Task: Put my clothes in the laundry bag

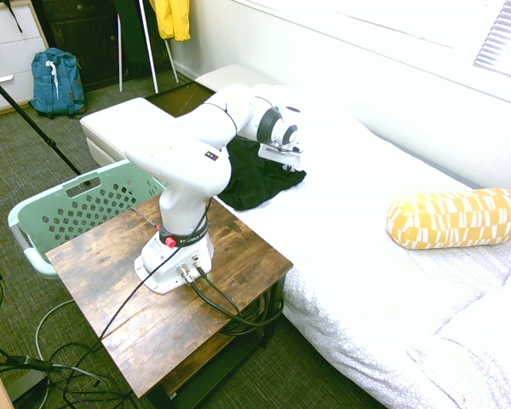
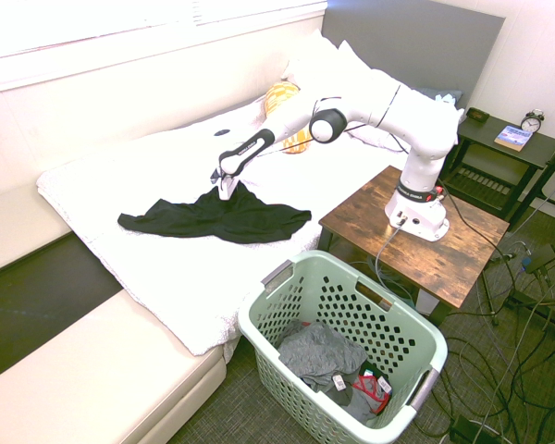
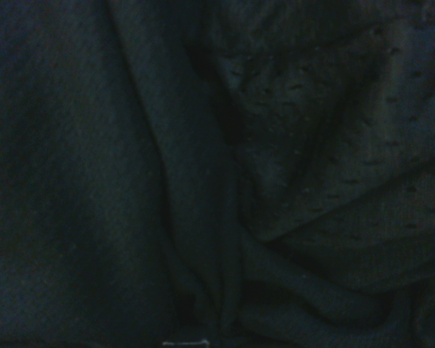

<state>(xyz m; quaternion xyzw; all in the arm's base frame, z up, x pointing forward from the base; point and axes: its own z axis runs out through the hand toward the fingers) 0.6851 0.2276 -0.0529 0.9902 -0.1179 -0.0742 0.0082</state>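
Gripper (image 2: 226, 188) points straight down, right on the black shirt (image 2: 217, 216), its fingers closed, and a bit of fabric is clamped between them; the tips are at the fabric near the shirt's upper edge. Up close, the wrist view is all dark cloth (image 3: 290, 145), folds and creases running through it, tiny holes in the weave on one side. The shirt lies spread flat on the white bed (image 2: 166, 268), close to the edge nearest the wooden table (image 2: 444, 259), one end trailing out toward the far side of the mattress. From the other side, the arm partly hides the shirt (image 1: 255, 179), and the gripper (image 1: 283, 162) sits over it. The mint-green basket (image 2: 287, 347) stands on the carpet just beside the table and bed corner, already holding a grey garment (image 2: 319, 351) and something red (image 2: 375, 388). A yellow patterned bolster (image 1: 456, 217) rests further up the bed, well apart from the shirt
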